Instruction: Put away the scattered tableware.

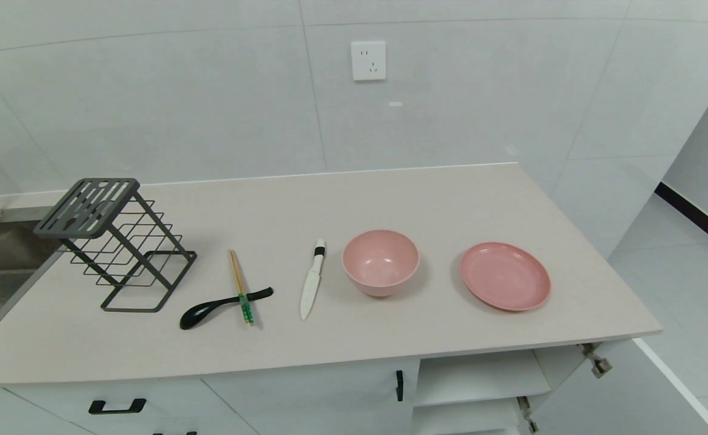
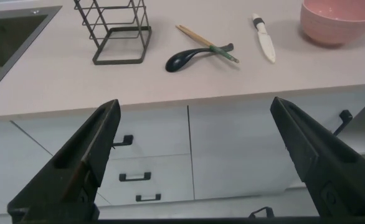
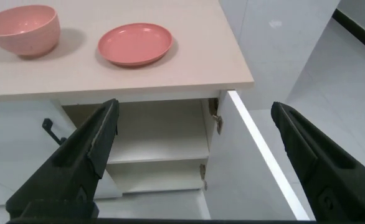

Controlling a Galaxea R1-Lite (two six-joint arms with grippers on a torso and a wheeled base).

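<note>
Tableware lies scattered on the desk right of the rack: plate far right, bowl, knife, then spoon crossed by chopsticks. Left gripper and right gripper hang released, empty, off the near edge; nothing seems begun, so a first reach comes next.

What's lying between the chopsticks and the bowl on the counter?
A white knife lies there on bare counter, apart from both the chopsticks and the bowl. The head view shows it, and so does the left wrist view.
</note>
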